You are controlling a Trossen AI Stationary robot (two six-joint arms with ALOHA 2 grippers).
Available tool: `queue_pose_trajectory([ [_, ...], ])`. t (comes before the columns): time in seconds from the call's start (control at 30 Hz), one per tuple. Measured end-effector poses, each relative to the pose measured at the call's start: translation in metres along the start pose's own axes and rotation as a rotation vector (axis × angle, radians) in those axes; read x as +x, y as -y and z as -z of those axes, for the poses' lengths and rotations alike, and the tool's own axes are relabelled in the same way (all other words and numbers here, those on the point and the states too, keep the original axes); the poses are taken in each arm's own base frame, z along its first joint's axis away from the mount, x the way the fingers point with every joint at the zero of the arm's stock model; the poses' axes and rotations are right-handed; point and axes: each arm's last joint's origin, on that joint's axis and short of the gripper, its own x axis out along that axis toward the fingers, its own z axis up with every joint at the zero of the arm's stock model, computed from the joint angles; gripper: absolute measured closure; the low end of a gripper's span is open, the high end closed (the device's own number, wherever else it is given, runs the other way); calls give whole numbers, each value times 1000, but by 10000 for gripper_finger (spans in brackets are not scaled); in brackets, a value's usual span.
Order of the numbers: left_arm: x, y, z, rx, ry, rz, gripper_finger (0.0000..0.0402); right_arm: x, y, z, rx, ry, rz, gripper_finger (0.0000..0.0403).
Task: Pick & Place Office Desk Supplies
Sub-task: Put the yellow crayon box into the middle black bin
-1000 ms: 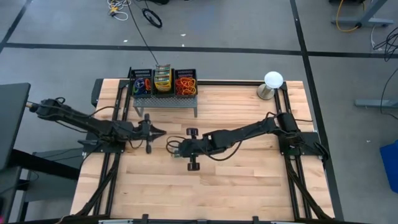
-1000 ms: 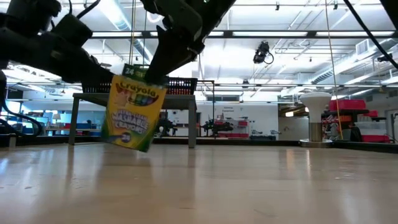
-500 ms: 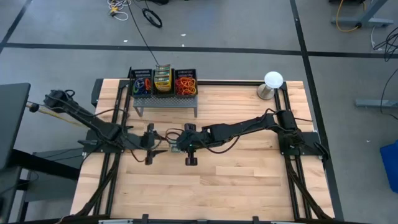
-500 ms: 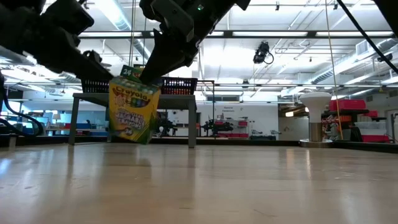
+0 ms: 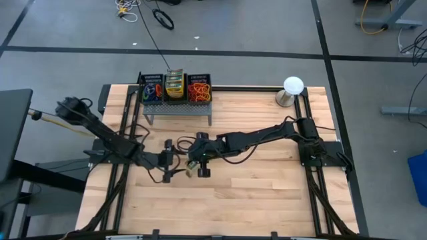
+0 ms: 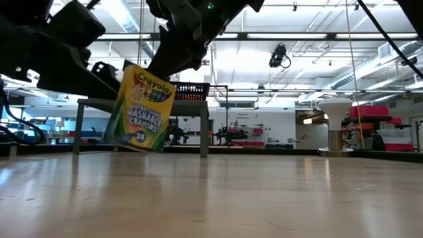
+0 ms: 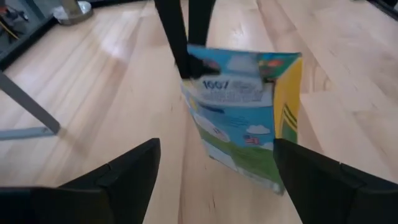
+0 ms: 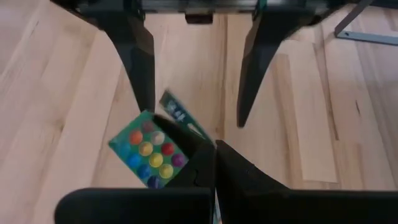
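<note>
A: Fingers?
B: The left gripper (image 7: 214,171) has its fingers spread wide, either side of the crayon box (image 6: 141,108) without touching. The right gripper (image 5: 194,162) pinches that box's top flap.
A: Where's the box?
B: Tilted above mid-table (image 5: 267,200), near the left side.

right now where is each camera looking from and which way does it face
High view: above the table, facing straight down; both arms show, left end effector open beside the crayon box.
Low view: table-top height, looking level across the table into the room; arms enter from above.
Left wrist view: on the left arm, facing the crayon box between its own open fingers.
Right wrist view: on the right arm, looking down at the box pinched by the right end effector.
All four share the crayon box.
</note>
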Motion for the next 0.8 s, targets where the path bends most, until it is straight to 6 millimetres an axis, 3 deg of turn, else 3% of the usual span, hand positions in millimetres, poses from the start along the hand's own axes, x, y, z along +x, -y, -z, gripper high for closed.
queue_pose_trajectory([
  [0.53,1,5,3,-124,7,-31,78,0,2,-3,18,30,10,400],
  [0.8,2,7,-5,-195,87,-25,92,0,4,-5,58,48,14,400],
])
